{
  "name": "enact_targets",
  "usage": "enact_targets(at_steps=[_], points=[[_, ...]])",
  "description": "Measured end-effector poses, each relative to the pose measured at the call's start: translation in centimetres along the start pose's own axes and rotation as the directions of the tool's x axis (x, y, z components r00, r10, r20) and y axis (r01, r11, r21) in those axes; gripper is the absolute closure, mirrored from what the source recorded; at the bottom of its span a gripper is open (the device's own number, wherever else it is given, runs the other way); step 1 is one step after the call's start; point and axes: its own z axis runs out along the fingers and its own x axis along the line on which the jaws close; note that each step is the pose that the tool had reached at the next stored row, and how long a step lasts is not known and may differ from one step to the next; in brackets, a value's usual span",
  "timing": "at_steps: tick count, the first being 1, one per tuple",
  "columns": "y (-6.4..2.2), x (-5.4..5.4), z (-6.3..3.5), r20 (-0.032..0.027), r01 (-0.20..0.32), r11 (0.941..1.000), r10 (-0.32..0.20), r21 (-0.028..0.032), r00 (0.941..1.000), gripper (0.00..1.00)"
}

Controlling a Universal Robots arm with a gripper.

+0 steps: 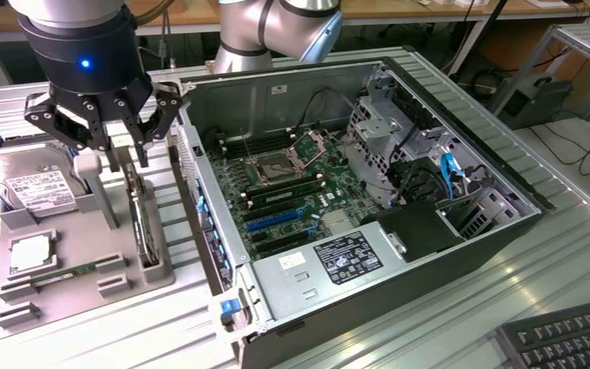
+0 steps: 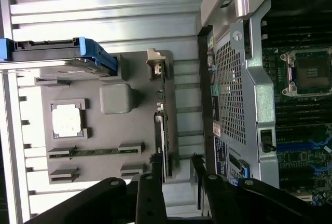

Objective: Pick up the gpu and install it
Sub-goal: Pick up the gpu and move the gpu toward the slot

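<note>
The gpu (image 1: 142, 224) stands on edge in a slot of the grey holder tray (image 1: 88, 231), a thin dark card with a pale metal bracket at its far end. My gripper (image 1: 128, 161) hangs open just above the card's upper edge, to the exterior view's left of the open computer case (image 1: 398, 231). In the wrist view the gpu (image 2: 162, 125) shows edge-on, and the gripper (image 2: 176, 175) has one dark finger on each side of the card's line, apart from it. The motherboard (image 1: 285, 196) with its blue slot (image 1: 274, 218) lies bare inside the case.
The tray also holds a silver hard drive (image 1: 31, 187), a square processor (image 1: 28, 254) and a green memory stick (image 1: 67, 274). The case wall (image 2: 233, 89) stands close beside the tray. A keyboard (image 1: 571, 338) lies at the exterior view's lower right.
</note>
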Motion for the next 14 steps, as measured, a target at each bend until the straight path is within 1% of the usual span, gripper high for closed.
enact_targets(at_steps=[1, 6, 14], points=[[-0.02, 0.1, 0.18, 0.0003, -0.001, 1.0, 0.001, 0.0001, 1.0, 0.64], [-0.15, 1.2, 1.25, 0.0009, -0.004, 1.0, 0.004, 0.0001, 1.0, 0.64], [-0.23, 1.3, 2.78, 0.0007, -0.004, 1.0, 0.004, 0.0002, 1.0, 0.64]])
